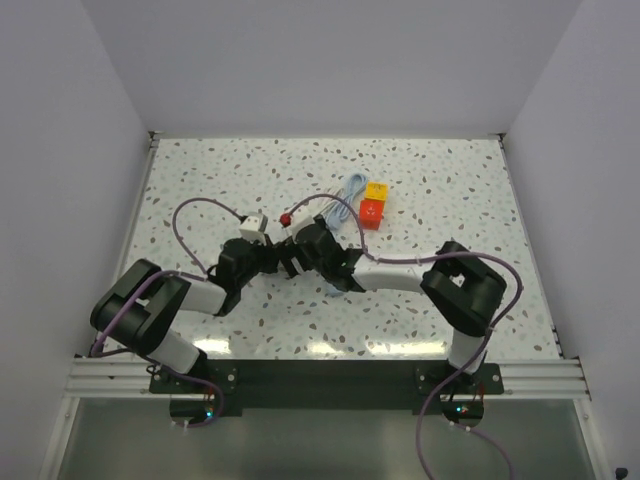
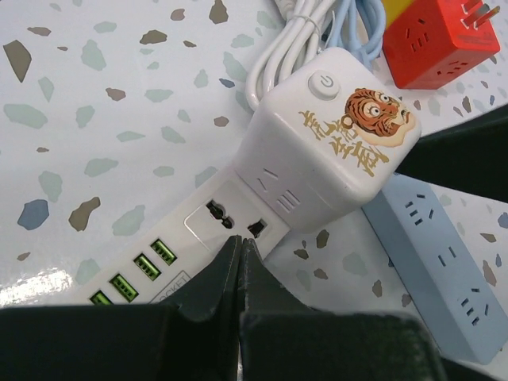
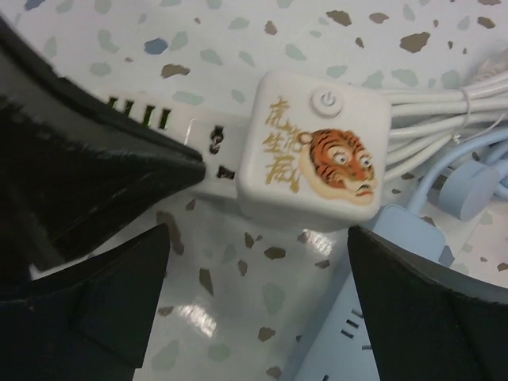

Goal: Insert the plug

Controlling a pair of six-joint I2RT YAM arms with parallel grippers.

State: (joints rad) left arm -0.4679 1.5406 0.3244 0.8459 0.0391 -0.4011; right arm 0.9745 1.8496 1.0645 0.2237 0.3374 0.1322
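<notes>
Two grippers attend the white power strip [image 2: 171, 266]. Our left gripper [image 2: 240, 242], closed on nothing, bears on the strip beside the tiger-marked cube plug [image 2: 325, 147]. Our right gripper [image 3: 258, 238] stands open astride the plug, which sits on the strip. We advise pressing straight down to confirm full seating.

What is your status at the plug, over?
Left tool shut, at the white strip. Right tool open, off the tiger cube. Cube sits on strip. Blue strip alongside.

Robot lab test cell.
Boxed in by plain white walls [image 1: 320, 60]; speckled bench [image 1: 450, 180] fronted by aluminium mounting rail [image 1: 540, 377].
</notes>
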